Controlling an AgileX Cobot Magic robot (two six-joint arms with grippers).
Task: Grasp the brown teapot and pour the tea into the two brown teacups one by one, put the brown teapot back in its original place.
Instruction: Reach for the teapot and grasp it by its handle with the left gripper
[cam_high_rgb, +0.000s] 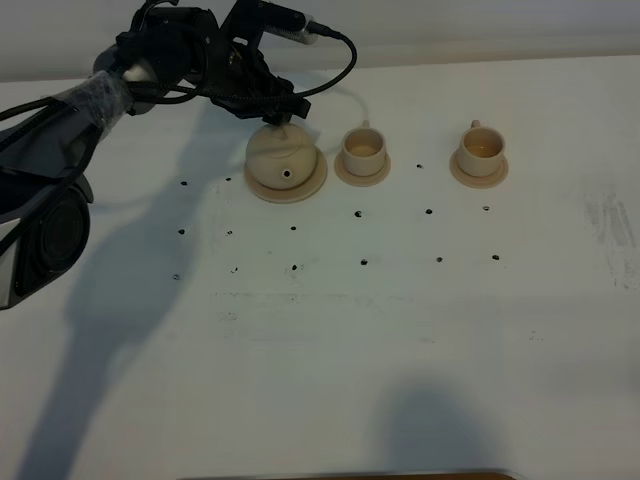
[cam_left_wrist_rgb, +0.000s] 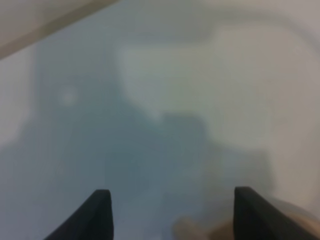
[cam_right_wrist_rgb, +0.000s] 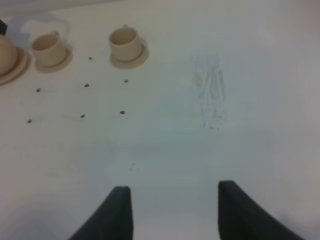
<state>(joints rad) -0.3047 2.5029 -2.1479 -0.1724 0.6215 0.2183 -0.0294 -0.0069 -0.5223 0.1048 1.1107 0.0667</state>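
— Over at the far-left part of the surface (cam_high_rgb: 400, 340), seen from the high camera, what was the left pincer (cam_high_rgb: 281, 118) doing?

— It hung right at the back of the brown teapot (cam_high_rgb: 284, 158), by the lid and handle. Whether it touched the clay, I couldn't tell from there. The teapot sat upright on its wide saucer (cam_high_rgb: 262, 188), spout towards the camera. A black cable (cam_high_rgb: 345, 62) looped off the arm behind it.

— And the cups?

— The nearer teacup (cam_high_rgb: 364, 150) stood just beside the teapot. The farther teacup (cam_high_rgb: 481, 148) was well apart along the same row. Each was on a small saucer (cam_high_rgb: 343, 174). Black dots (cam_high_rgb: 359, 214) speckled the surface in front of them.

— What about the left wrist camera?

— Badly blurred. The two dark fingers (cam_left_wrist_rgb: 101, 215) stood wide apart, released. A tan blur (cam_left_wrist_rgb: 210, 231) showed low between them, close to one finger. They gripped nothing I could make out.

— And the right wrist camera?

— The right pincer (cam_right_wrist_rgb: 172, 215) was spread too, holding nothing, over bare surface. Beyond it lay a scuffed smear (cam_right_wrist_rgb: 210, 95). Past that came the farther teacup, the nearer teacup and an edge of the teapot in a row, all well apart from that pincer.
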